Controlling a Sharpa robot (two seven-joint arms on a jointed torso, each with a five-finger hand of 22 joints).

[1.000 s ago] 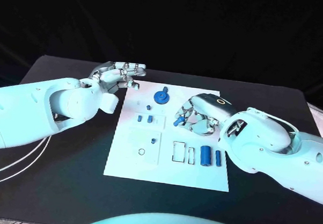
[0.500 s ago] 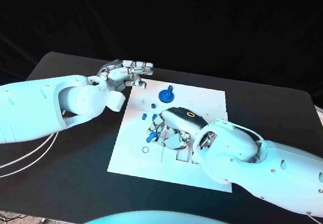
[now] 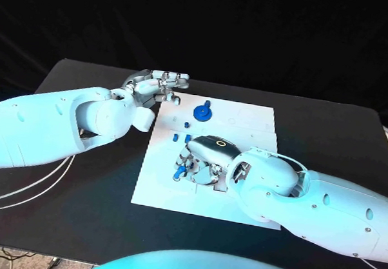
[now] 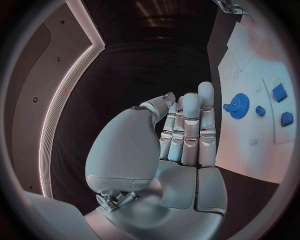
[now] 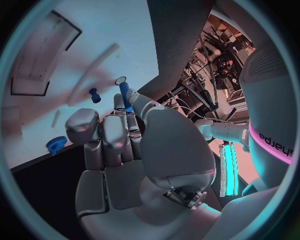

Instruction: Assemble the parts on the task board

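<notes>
The right hand (image 3: 200, 164) pinches a small blue peg (image 5: 125, 93) low over the white task board (image 3: 252, 121); its arm reads "sharpa". The left hand (image 3: 154, 86) hovers empty, fingers straight together, beside the board's far corner, near a blue gear (image 3: 201, 113).

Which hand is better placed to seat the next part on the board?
Right. The right hand is over the task board, holding a blue part near a round hole. The left hand holds nothing, off the board's far corner.
</notes>
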